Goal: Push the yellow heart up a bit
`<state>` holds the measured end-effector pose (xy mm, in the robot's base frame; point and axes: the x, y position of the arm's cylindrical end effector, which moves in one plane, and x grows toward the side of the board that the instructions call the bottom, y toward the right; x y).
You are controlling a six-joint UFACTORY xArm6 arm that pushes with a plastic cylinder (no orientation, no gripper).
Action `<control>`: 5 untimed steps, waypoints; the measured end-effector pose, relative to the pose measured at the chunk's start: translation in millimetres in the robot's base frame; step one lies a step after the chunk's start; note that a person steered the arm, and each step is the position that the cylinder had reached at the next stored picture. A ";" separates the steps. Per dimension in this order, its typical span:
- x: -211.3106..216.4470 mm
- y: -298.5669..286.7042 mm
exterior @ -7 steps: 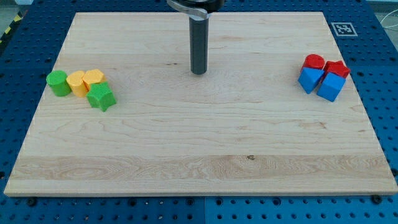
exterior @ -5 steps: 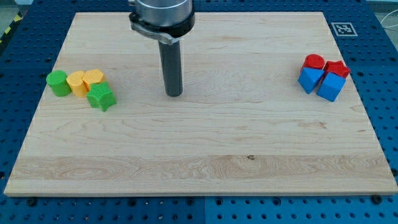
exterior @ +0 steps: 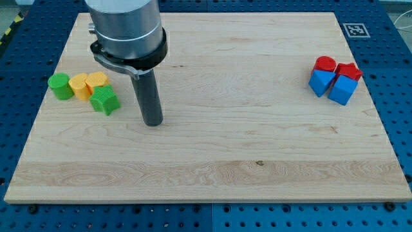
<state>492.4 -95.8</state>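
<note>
The wooden tabletop (exterior: 212, 161) carries two clusters of blocks, one near the view's left edge and one near the view's right edge, with wide bare wood between them and along the whole bottom half.

Left cluster: a green cylinder (exterior: 60, 86) at the far left, the yellow heart touching it, a yellow block (exterior: 80, 85) just beside that, and a green star (exterior: 104, 100) touching the yellow pair at their 5 o'clock. The two yellow shapes are hard to tell apart at this size; the heart reading is tentative. Open wood lies at the cluster's 12 o'clock up to the tabletop's top edge.

My tip (exterior: 153, 123) rests on the wood at the heart's 4 o'clock, near the green star but apart from it, touching no block. The tool is a bare rod and grasps nothing; the arm's grey housing (exterior: 125, 29) is cut off at the view's top.

Right cluster: a red cylinder (exterior: 324, 64), a second red block (exterior: 349, 70) of unclear shape, and two blue blocks (exterior: 320, 82) (exterior: 342, 89), all touching. A fiducial marker (exterior: 355, 29) sits at the top right corner.
</note>
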 end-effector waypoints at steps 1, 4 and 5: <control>0.0 -0.5; 3.4 -21.5; 3.4 -21.7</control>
<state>495.8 -117.5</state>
